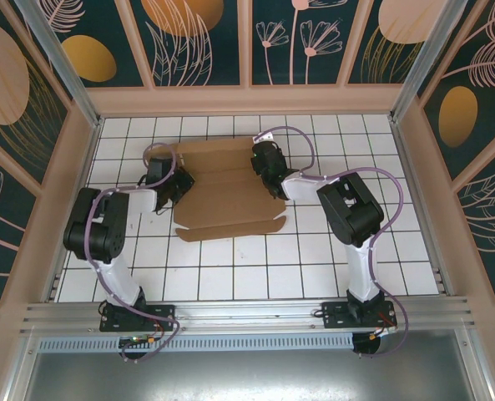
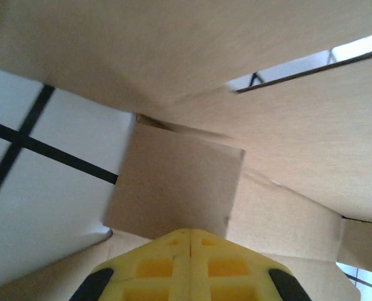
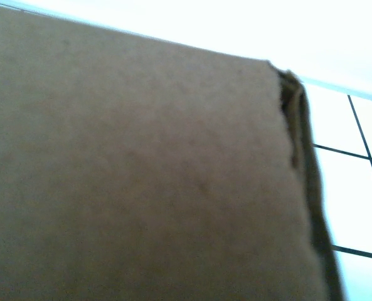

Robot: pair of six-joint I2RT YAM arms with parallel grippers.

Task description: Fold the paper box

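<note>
The paper box (image 1: 227, 190) is a brown corrugated die-cut sheet, lying mostly flat in the middle of the tiled floor. Its long front flap reaches toward the arms. My left gripper (image 1: 175, 185) is at the sheet's left edge. In the left wrist view its yellow fingers (image 2: 173, 263) are pressed together, their tip against a small square flap (image 2: 176, 185), under raised cardboard panels (image 2: 173, 50). My right gripper (image 1: 263, 165) sits over the sheet's far right edge. Up close, a cardboard face (image 3: 142, 175) hides its fingers.
White tiles with black grid lines (image 1: 330, 259) surround the sheet. Tan-framed dark walls (image 1: 247, 98) and aluminium posts (image 1: 414, 167) enclose the floor on three sides. Purple cables (image 1: 368, 180) loop over both arms. The metal rail (image 1: 247, 313) carrying the arm bases runs along the near edge.
</note>
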